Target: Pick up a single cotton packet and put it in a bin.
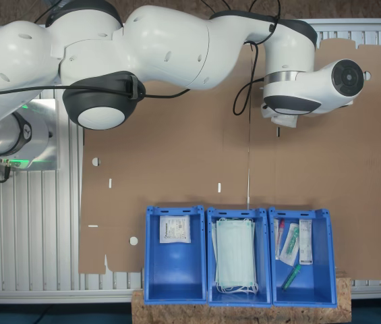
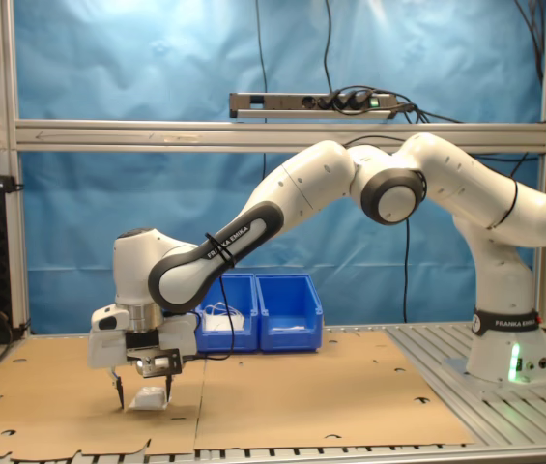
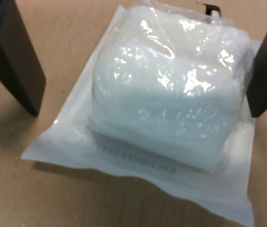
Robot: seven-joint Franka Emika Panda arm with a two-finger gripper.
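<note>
While you are looking at the wrist view, these lines are giving you the scene as it is sitting now.

Gripper: your gripper (image 2: 143, 395) is hanging low over the cardboard sheet (image 2: 282, 391) with its two dark fingers (image 3: 17, 66) spread wide; nothing is being pinched.
Cotton packet: the cotton packet (image 3: 168, 101) is lying flat on the cardboard directly under the gripper, between the fingers, showing a puffy white middle and a flat sealed border. One finger is standing apart from its edge; the other is sitting right at its border, and you cannot tell whether it is touching. In the second exterior view the packet (image 2: 149, 397) is resting between the fingertips.
Bins: three blue bins are sitting side by side well apart from the gripper. One end bin (image 1: 174, 283) is holding a second square white packet (image 1: 174, 229), the middle bin (image 1: 239, 297) is holding pale-green face masks (image 1: 235, 255), and the other end bin (image 1: 311, 287) is holding long narrow sachets (image 1: 290, 244).
Arm: the white arm (image 2: 350, 188) is reaching out from its base (image 2: 504, 348) down to the gripper.
</note>
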